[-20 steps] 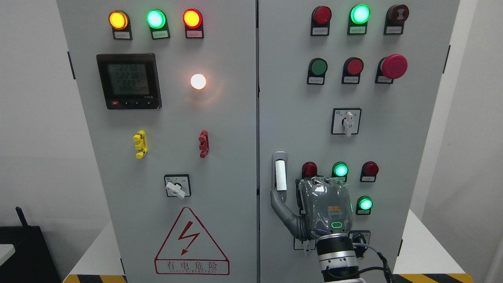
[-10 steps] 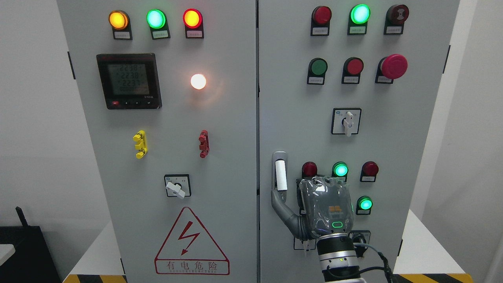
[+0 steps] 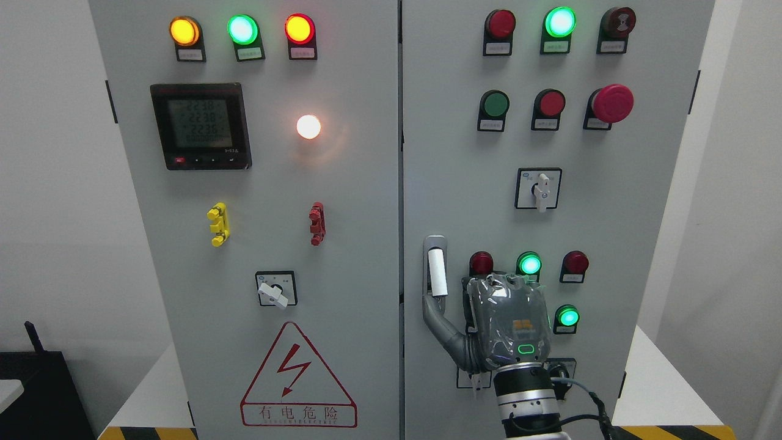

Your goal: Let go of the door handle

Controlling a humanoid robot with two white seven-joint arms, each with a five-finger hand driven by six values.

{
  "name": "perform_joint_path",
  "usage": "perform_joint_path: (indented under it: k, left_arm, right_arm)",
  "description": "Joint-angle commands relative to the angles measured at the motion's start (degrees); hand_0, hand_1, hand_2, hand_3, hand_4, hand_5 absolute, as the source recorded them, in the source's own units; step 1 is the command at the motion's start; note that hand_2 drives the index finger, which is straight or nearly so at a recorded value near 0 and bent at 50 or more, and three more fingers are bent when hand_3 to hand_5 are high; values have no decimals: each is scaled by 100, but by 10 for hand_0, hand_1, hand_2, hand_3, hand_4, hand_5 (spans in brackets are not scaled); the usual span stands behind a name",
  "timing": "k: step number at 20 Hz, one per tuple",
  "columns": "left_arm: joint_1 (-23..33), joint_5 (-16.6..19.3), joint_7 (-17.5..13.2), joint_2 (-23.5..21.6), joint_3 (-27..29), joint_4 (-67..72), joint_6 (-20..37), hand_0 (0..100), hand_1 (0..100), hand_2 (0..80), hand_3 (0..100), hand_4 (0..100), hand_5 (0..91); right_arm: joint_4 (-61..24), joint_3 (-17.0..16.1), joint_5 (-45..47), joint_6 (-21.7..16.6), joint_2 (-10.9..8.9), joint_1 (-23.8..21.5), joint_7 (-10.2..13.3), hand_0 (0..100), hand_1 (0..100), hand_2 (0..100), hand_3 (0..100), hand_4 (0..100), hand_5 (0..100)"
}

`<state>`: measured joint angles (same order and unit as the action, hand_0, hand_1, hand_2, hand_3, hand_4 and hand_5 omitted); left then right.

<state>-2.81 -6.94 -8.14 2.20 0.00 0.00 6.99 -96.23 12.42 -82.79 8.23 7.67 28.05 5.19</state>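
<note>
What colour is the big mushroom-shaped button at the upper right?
Red; the mushroom button shows in the head view.

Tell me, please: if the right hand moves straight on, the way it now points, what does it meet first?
The right hand points upward along the door. Straight above it stand the red lamp and green lamp, so probably those first. Depth is unclear; the door handle lies left of that line.

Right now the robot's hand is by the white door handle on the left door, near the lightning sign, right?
Not quite. In the head view the right hand is by the white door handle on the right door; the lightning sign is on the left door.
</note>
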Motion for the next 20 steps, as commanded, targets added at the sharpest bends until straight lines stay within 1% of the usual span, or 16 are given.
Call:
perform_joint_path:
  k: [1, 16, 20]
  left_arm:
    - [0, 0, -3, 0, 62, 97, -5, 120, 389, 0, 0, 0, 0]
    - [0, 0, -3, 0, 62, 97, -5, 120, 389, 0, 0, 0, 0]
    - [0, 0, -3, 0, 62, 97, -5, 120, 389, 0, 0, 0, 0]
  right_arm:
    - [-10, -37, 0, 3, -2, -1, 0, 374, 44, 924, 1000, 899, 915]
    - [-54, -108, 0, 3, -11, -1, 8, 383, 60, 923, 1000, 903, 922]
    - [-81, -169, 9, 3, -11, -1, 8, 385, 60, 923, 1000, 904, 924]
